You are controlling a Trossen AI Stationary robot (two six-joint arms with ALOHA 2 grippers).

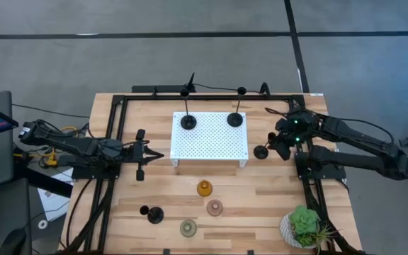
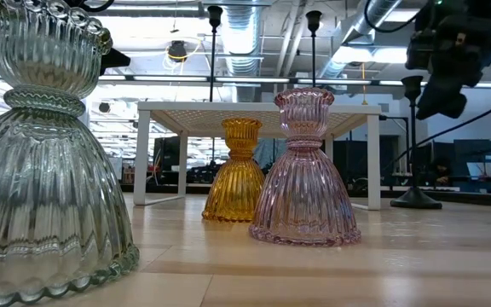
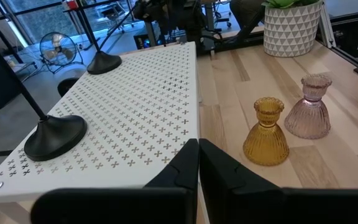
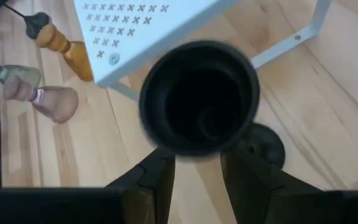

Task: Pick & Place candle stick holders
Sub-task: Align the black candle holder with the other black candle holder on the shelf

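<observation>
Two black stemmed holders (image 1: 188,122) (image 1: 234,120) stand on their disc bases on the white perforated platform (image 1: 211,145). A third black holder (image 1: 261,151) stands on the table by the platform's right side. A fourth (image 1: 152,212) stands front left. The amber (image 1: 204,188), pink (image 1: 214,207) and pale green (image 1: 188,227) glass holders stand upright at the front. My right gripper (image 4: 197,162) is open over the third holder, whose cup (image 4: 197,96) lies just ahead of the fingers. My left gripper (image 3: 199,152) is shut and empty at the platform's left side. My right gripper comes at the third holder from above, one finger (image 4: 157,177) on each side, behind the cup. The cup hides the fingertips, so I cannot tell whether they touch it. The holder stands upright with its base (image 4: 263,146) on the table.
A potted plant (image 1: 304,227) stands at the front right corner. Black frame rails (image 1: 112,142) run along the table's left and right sides. Bare wood lies between the platform and the glass holders.
</observation>
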